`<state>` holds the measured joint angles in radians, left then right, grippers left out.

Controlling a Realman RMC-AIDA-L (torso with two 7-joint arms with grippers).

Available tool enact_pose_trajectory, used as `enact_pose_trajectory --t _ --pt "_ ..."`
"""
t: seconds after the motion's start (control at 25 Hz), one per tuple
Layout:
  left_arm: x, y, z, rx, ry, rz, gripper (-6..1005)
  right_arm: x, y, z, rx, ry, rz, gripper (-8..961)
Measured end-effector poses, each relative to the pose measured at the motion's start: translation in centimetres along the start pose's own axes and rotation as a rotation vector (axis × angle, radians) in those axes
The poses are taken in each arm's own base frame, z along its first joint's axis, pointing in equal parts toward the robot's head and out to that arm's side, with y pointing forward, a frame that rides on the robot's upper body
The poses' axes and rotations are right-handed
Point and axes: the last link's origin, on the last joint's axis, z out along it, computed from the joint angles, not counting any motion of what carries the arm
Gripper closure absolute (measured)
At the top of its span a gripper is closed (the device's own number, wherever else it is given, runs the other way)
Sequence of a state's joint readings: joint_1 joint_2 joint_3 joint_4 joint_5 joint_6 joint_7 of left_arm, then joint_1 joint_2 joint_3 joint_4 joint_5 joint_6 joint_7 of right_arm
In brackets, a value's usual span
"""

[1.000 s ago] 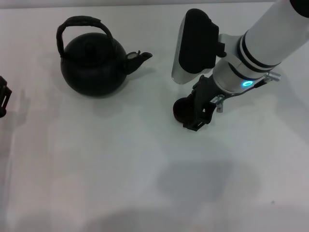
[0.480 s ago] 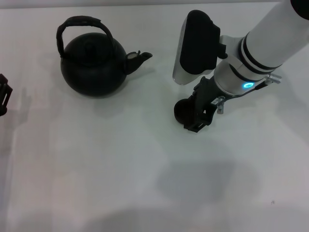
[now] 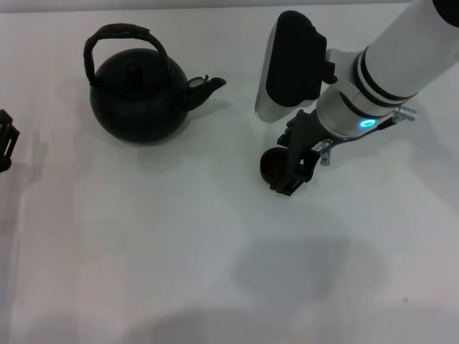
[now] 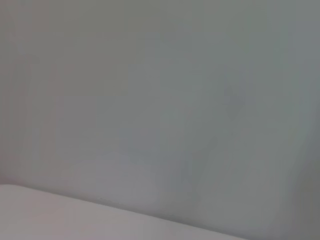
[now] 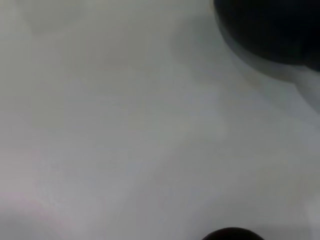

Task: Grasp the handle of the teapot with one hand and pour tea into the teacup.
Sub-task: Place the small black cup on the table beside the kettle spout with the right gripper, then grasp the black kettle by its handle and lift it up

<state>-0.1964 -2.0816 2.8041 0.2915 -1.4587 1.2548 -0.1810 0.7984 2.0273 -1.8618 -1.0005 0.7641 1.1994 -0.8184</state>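
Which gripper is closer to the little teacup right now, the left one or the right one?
Right. The right gripper is right at the teacup, partly covering it. The left gripper is far away at the table's left edge, beyond the teapot.

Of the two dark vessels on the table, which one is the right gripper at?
The teacup, the small handleless one; the right gripper sits against it. The larger teapot with its arched handle stands apart, toward the robot's left.
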Motion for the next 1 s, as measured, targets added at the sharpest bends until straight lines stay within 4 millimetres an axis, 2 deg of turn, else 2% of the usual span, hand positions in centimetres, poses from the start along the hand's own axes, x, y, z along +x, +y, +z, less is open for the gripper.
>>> enact_pose_trajectory --t 0.36,0.6,0.76,0.8,0.84,0.96,1.0 --pt "0.0 -0.1 0.0 0.0 0.002 0.001 151 -0.2 0.2 -0.9 0.015 -0.062 -0.003 80" --pt "0.0 -0.3 -0.3 0.007 0.0 0.002 151 0.0 -0.3 -2.1 -0.011 -0.193 0.034 81" --pt "0.0 -0.6 -0.6 0.015 0.004 0.007 151 1.3 -1.8 -3.0 -0.031 -0.333 0.115 82" --pt "0.0 -0.6 -0.6 0.015 0.004 0.007 151 2.3 -2.7 -3.4 -0.045 -0.434 0.185 82" --pt "0.1 -0.7 -0.7 0.018 0.016 0.007 152 2.3 -2.7 -3.4 -0.045 -0.434 0.185 82" --pt "0.4 -0.9 -1.1 0.031 0.043 0.004 152 4.0 -4.1 -4.1 -0.039 -0.592 0.302 82" --pt "0.5 -1.0 -1.3 0.036 0.054 0.003 152 5.3 -4.8 -4.3 -0.027 -0.68 0.37 83"
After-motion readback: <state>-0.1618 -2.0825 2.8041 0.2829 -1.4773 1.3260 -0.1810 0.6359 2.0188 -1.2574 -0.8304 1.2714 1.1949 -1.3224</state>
